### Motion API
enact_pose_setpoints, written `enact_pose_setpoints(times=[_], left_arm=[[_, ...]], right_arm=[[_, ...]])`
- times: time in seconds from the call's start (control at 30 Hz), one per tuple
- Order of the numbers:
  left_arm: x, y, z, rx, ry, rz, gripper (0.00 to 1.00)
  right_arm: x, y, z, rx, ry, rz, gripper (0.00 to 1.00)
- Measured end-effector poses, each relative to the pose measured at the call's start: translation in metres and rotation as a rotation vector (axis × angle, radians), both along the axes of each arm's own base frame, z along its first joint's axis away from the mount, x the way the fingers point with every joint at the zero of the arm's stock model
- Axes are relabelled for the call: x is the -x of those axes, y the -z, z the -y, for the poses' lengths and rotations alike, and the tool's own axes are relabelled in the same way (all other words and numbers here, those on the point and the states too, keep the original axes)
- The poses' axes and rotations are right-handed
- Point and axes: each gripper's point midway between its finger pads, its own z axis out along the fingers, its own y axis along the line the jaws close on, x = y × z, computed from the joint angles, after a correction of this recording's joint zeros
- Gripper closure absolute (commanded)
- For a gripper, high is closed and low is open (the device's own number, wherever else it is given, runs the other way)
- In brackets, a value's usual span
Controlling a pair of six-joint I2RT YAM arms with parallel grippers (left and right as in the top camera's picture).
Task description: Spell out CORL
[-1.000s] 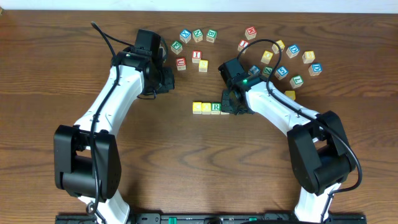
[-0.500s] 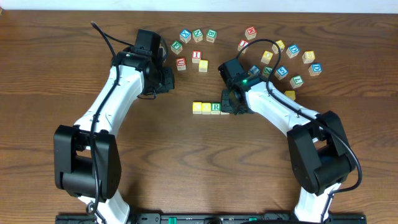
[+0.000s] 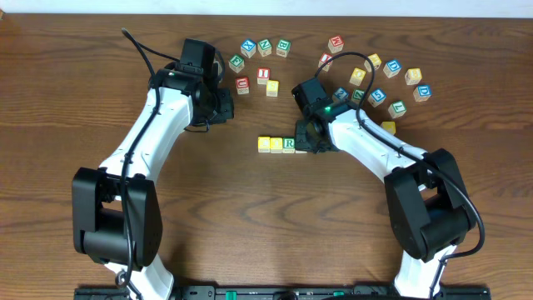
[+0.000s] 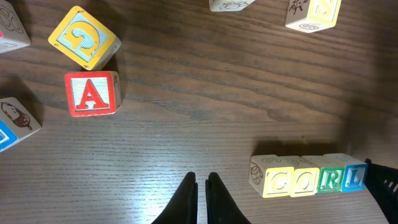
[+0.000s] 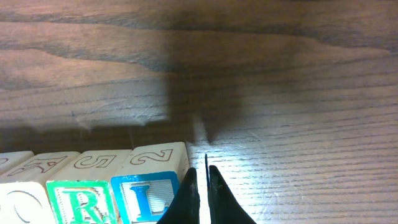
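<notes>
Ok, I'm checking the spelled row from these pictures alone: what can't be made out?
Overhead: L block mostly hidden under right tool; row: first two letters too small.
Right wrist: C block cut off by left edge; R block cut by bottom edge.

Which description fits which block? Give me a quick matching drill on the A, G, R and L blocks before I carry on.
Blocks:
1. A block
2. G block
3. R block
4. L block

Descriptions:
a. blue letter, at one end of the row
b. red letter and red border, apart from the row
c. green letter, inside the row
d. yellow border, turned at an angle

Pairs: 1-b; 2-d; 3-c; 4-a
</notes>
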Motion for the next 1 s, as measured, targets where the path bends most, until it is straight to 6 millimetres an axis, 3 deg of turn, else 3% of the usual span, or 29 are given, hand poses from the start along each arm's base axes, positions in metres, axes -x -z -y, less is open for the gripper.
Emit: enact_pose_setpoints(times=[0.37, 1.0], left_arm=[[0.000, 0.000, 0.000, 0.000, 0.000, 0.000, 0.92], [0.000, 0.000, 0.000, 0.000, 0.000, 0.000, 0.93]], right_arm=[[0.003, 0.000, -0.007, -0.013, -0.023, -0.005, 0.94], [-0.009, -0.004, -0.013, -0.042, -0.036, 0.046, 0.88]])
